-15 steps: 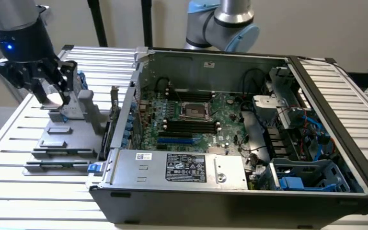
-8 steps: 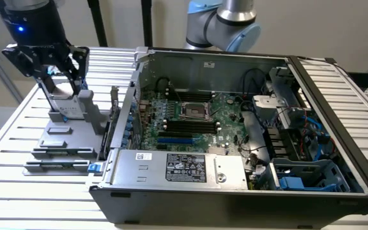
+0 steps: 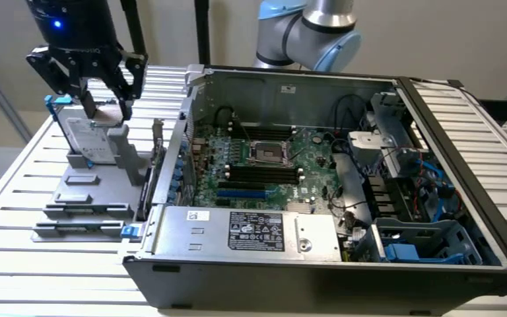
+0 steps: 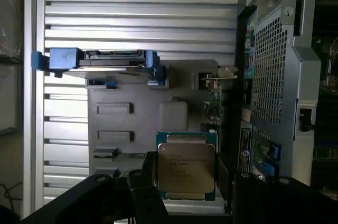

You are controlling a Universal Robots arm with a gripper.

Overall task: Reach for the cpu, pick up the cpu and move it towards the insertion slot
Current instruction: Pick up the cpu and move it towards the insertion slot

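**A:** cpu status?

**B:** cpu [image 4: 186, 170] sits between the gripper [image 3: 103, 100] fingers [image 4: 141, 184], silver top facing the wrist camera, green edge showing. Jaws pinch it by two opposite edges, spread as wide as the chip. My read is that it's lifted clear of the grey fixture [image 3: 86, 191] beneath, but I'm not certain.

**A:** Which step?

**B:** Pick looks done and the carry isn't. The slot [image 3: 269, 153] is well apart from the gripper, inside the case [image 3: 324, 82], beyond its near wall. The hard drive [image 3: 84, 135] stands upright just below the gripper.

**A:** What does the carry need?

**B:** My judgement: height to clear the hard drive and case wall, then across. Keep the chip level and square to the socket frame. It's an edge grip only, so slip is the risk. The memory slots [image 3: 258, 173] lie just beside the slot, so aim needs care.

**A:** Surface, room?

**B:** Slatted metal table [image 3: 24, 264] under the fixture and case. Plain pale wall behind, dark posts, and the arm [image 3: 311, 30] beyond the case.
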